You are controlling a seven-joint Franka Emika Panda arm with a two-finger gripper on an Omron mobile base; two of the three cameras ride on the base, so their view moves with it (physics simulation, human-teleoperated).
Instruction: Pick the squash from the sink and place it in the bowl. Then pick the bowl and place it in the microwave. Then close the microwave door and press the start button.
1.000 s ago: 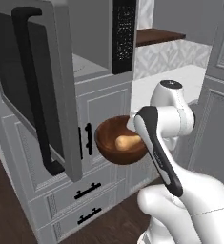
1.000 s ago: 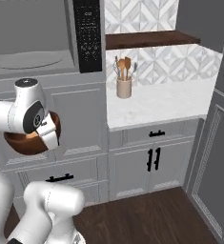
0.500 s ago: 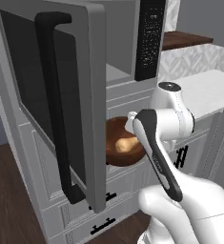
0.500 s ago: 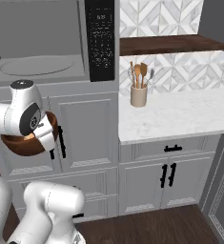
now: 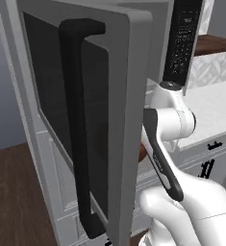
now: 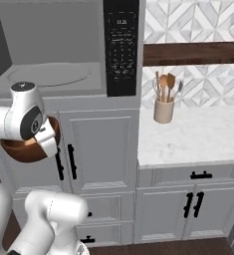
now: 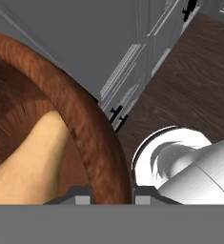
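My gripper (image 6: 48,139) is shut on the rim of the dark reddish-brown wooden bowl (image 6: 28,149), holding it in the air in front of the cabinet below the microwave (image 6: 54,74). In the hand view the bowl rim (image 7: 87,133) runs between my fingertips and the tan squash (image 7: 32,162) lies inside the bowl. The microwave door (image 5: 85,120) stands wide open, its dark handle (image 5: 78,134) close to the left camera. The door hides most of the bowl, leaving a brown sliver (image 5: 142,151). The sink is out of view.
The black control panel (image 6: 121,47) sits right of the grey cavity and turntable. To the right, a marble counter (image 6: 198,137) carries a utensil holder (image 6: 163,108) under a wooden shelf (image 6: 193,54). Grey cabinet doors and drawers (image 6: 103,144) are below, over a dark wood floor (image 7: 180,86).
The whole picture has shifted in both base views, so the base has driven. The open door now looms larger and covers most of the bowl. The bowl stays in my grip.
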